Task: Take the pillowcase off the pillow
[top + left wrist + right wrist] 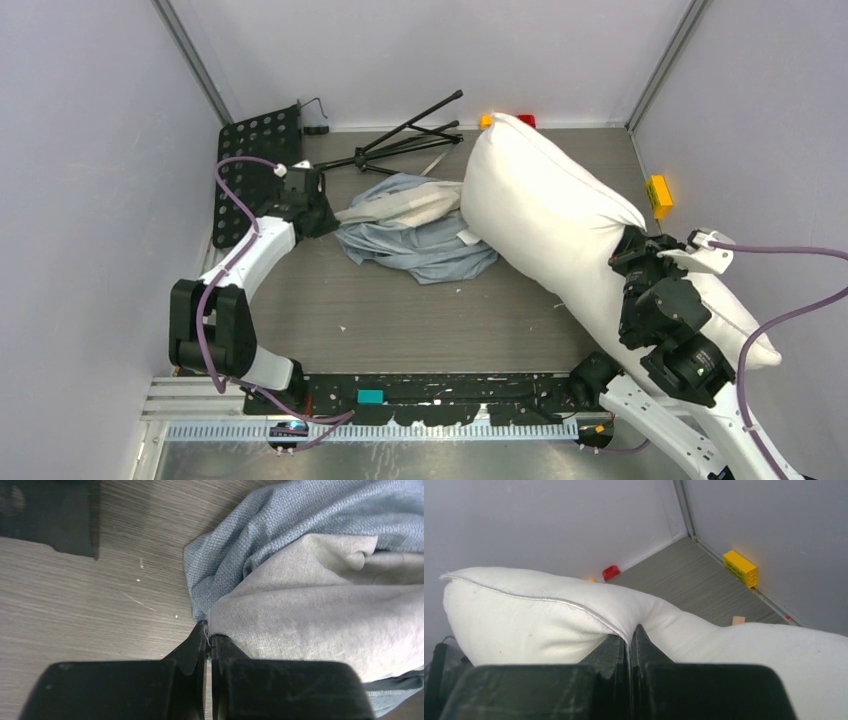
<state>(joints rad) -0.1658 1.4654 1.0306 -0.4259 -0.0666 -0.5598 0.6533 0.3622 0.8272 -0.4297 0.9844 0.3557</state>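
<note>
The white pillow (550,210) lies slanted from the back middle to the right front, clear of its cover. The pillowcase (420,240) is a crumpled blue-grey and cream heap just left of the pillow's far end. My left gripper (325,215) sits at the heap's left edge. In the left wrist view it (207,636) is shut on the rim of the pillowcase (310,610), a little above the table. My right gripper (632,250) rests on the pillow's near half. In the right wrist view it (629,632) is shut on a pinch of the pillow (524,615) at its piped seam.
A folded black tripod (410,135) lies behind the pillowcase, and a black perforated plate (255,170) stands at the back left. A yellow block (658,195) is by the right wall; a red block (526,120) and an orange one (485,121) sit behind the pillow. Grey walls enclose three sides.
</note>
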